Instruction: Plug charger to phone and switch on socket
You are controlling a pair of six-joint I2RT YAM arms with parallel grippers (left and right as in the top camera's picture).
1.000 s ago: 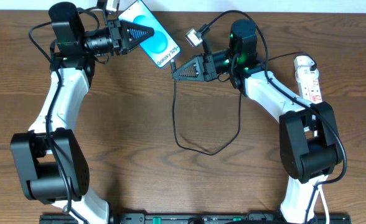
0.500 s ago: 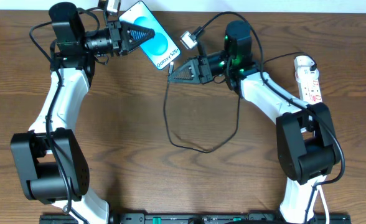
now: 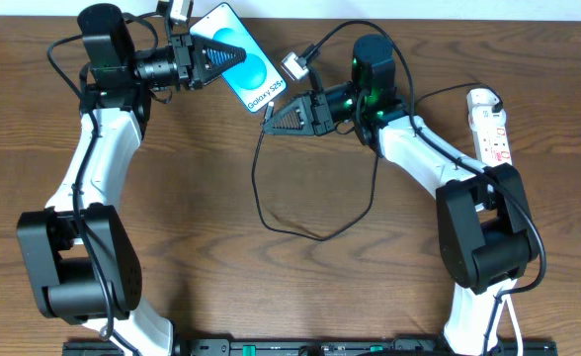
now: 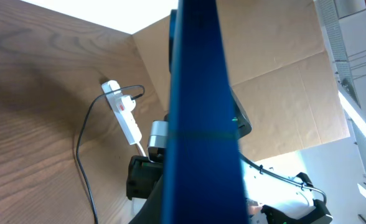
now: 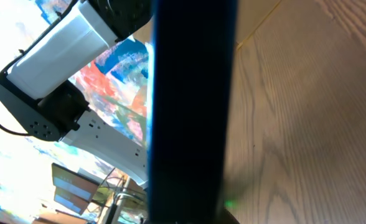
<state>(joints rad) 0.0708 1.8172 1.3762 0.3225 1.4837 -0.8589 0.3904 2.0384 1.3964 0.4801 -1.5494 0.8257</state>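
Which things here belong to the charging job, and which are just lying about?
For the job:
- phone, clamped in the left fingers
- charger cable, one end pinched in the right fingers
- white power strip, lying beside the right arm

Just there:
- wooden table
- cardboard panel behind it
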